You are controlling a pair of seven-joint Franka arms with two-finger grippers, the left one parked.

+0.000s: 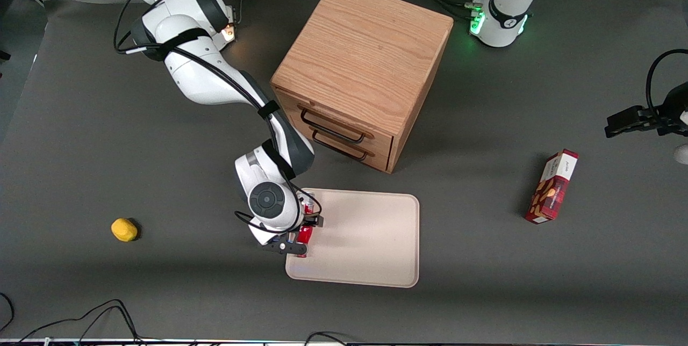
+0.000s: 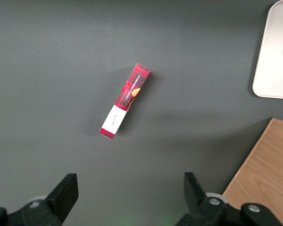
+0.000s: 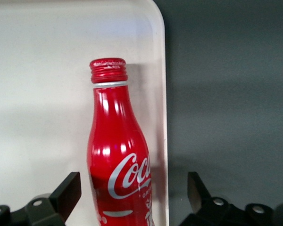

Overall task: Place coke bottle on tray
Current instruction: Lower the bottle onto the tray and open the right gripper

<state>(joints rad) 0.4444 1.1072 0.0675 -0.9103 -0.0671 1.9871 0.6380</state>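
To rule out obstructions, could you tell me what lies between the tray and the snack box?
Only bare dark table separates the tray from the snack box, as the front view shows.

I read white script "Coc", cut off, on the coke bottle (image 3: 119, 165); the snack box's (image 2: 125, 100) print is too small.

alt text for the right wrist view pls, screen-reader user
A red coke bottle with a white script logo and red cap lies on the beige tray, close along the tray's low rim, with dark grey table beside it. The gripper sits over the bottle's lower body with its fingers spread open, one on each side of it.
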